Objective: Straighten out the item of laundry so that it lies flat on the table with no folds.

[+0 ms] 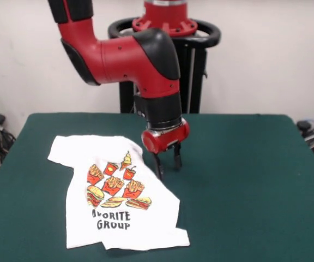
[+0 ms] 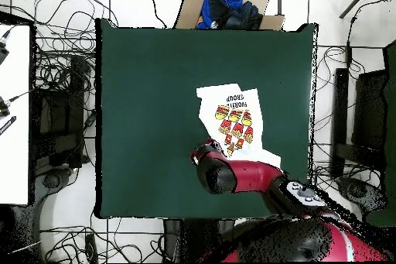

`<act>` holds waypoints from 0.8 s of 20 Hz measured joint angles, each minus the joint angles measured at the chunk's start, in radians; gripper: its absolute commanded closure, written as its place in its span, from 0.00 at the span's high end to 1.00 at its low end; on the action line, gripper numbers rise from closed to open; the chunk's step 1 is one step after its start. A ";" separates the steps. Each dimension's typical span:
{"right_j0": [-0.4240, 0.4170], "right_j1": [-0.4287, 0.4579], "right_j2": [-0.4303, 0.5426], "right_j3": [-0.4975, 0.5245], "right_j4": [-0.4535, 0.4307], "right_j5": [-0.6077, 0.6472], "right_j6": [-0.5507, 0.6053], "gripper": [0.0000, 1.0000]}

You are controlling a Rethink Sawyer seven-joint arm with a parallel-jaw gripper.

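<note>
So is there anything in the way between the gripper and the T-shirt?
Nothing visible. The gripper hangs open right at the T-shirt's folded edge, and only bare green table surrounds them.

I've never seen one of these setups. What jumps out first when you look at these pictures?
The big red and black robot arm dominates, reaching down over the middle of the dark green felt-topped table, its small gripper open just above the cloth's edge. Beside it lies a rumpled white T-shirt printed with burgers, fries and drinks, partly folded so its black lettering is cut off.
</note>
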 measured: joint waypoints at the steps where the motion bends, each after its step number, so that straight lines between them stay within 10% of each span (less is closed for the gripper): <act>1: 0.007 -0.001 -0.008 -0.001 0.000 0.000 0.000 1.00; 16: 0.052 -0.038 -0.093 -0.022 0.000 -0.007 0.000 1.00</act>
